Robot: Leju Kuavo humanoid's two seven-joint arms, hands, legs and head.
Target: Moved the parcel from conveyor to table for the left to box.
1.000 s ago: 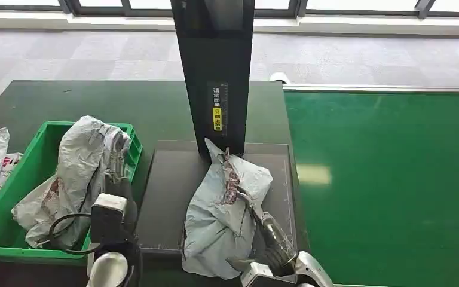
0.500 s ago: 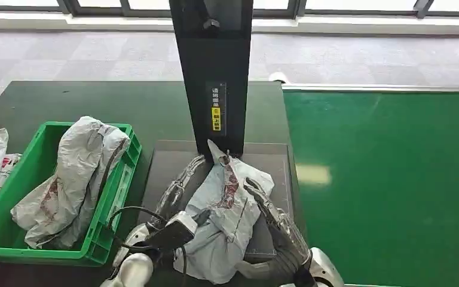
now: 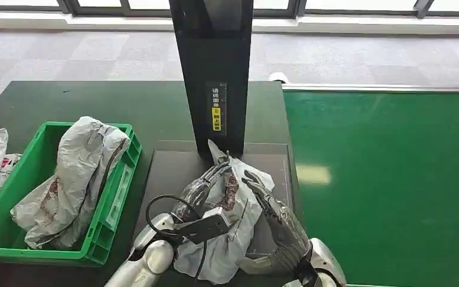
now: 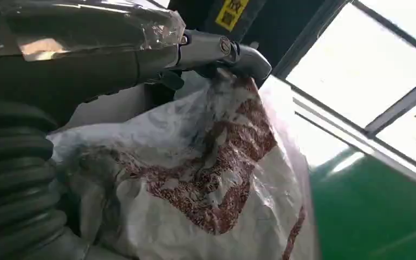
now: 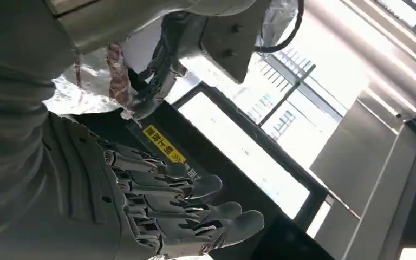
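Left hand advanced over parcel, dark table

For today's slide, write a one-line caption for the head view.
Left hand closes on the grey parcel on the dark table; right hand open beside it.

Daylight is pouring in from the windows beyond the fingers, blowing out to white in both wrist views. A pale glare patch is sitting on the green belt. The parcel is looking soft, slightly blurred close up.
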